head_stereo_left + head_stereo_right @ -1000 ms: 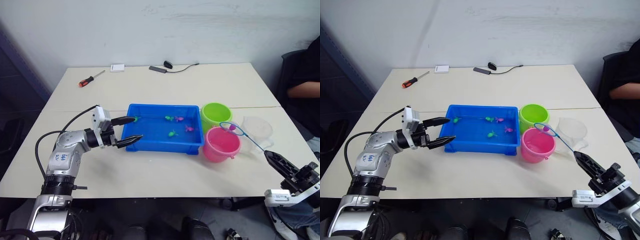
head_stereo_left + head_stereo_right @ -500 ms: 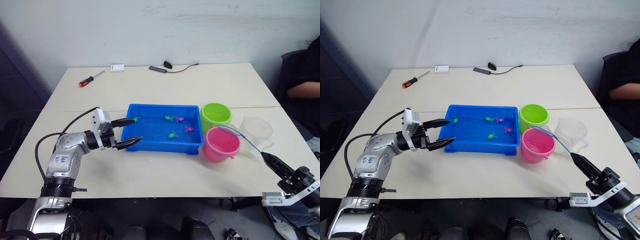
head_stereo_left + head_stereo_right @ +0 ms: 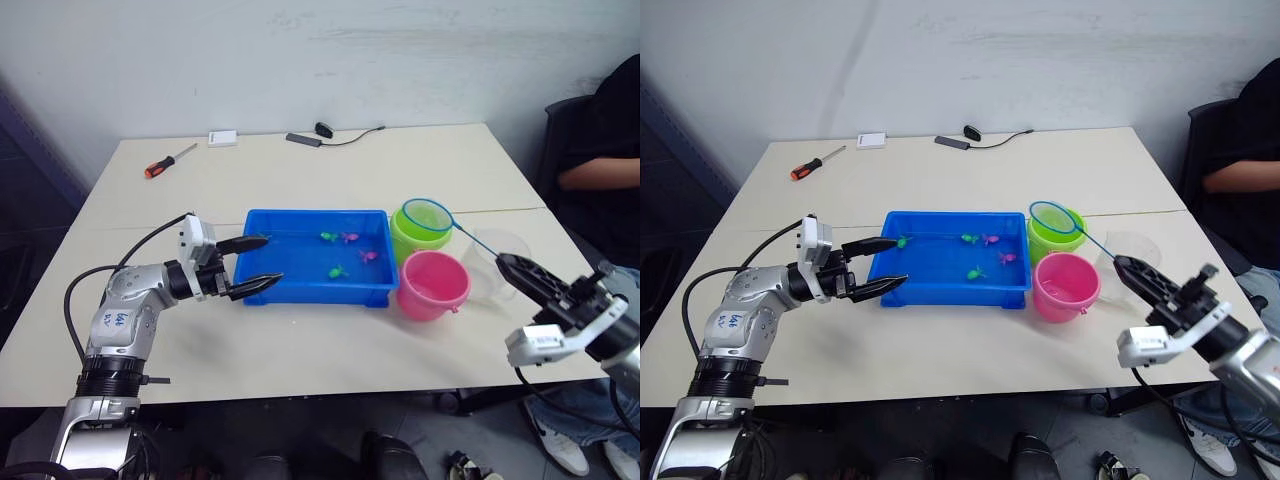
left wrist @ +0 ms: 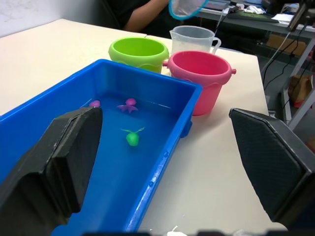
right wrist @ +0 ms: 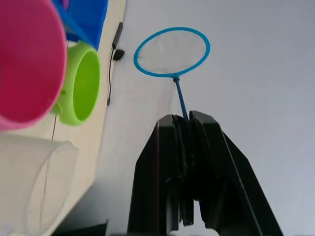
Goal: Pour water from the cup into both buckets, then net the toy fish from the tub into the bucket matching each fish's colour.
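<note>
- Holding the net [image 3: 1057, 218] by its thin stick, the right gripper [image 3: 1127, 269] sits nearest the viewer, on the robot's right of the blue tub [image 3: 300, 288]; its two black fingers are pinched tight on the handle, as the right wrist view shows.
- The net's blue hoop hangs in the air above the green bucket [image 3: 405, 236], just past the tub's right end. Its mesh looks empty. My reading is that the net is raised so it can swing back over the tub for the next scoop.
- The left gripper [image 3: 256, 264] reaches in at the tub's left end, fingers spread wide with nothing between them, one tip over the rim and one just outside the near wall. It seems placed to steady the tub, though I cannot tell whether it touches.
- The pink bucket [image 3: 433, 285] stands just beside the tub's near right corner, with the green bucket behind it, both close enough for a short carry.
- The clear cup [image 3: 497, 260] rests on the table on the far side of the buckets from the tub, behind the net's handle.
- Inside the tub, toy fish lie in shallow water toward the right half: a green fish [image 3: 337, 271], a pink fish [image 3: 368, 256], and another green and pink pair nearer the far wall.
- Well beyond the tub, a red-handled screwdriver [image 3: 157, 167] and a black cable [image 3: 340, 137] lie near the table's far edge.
</note>
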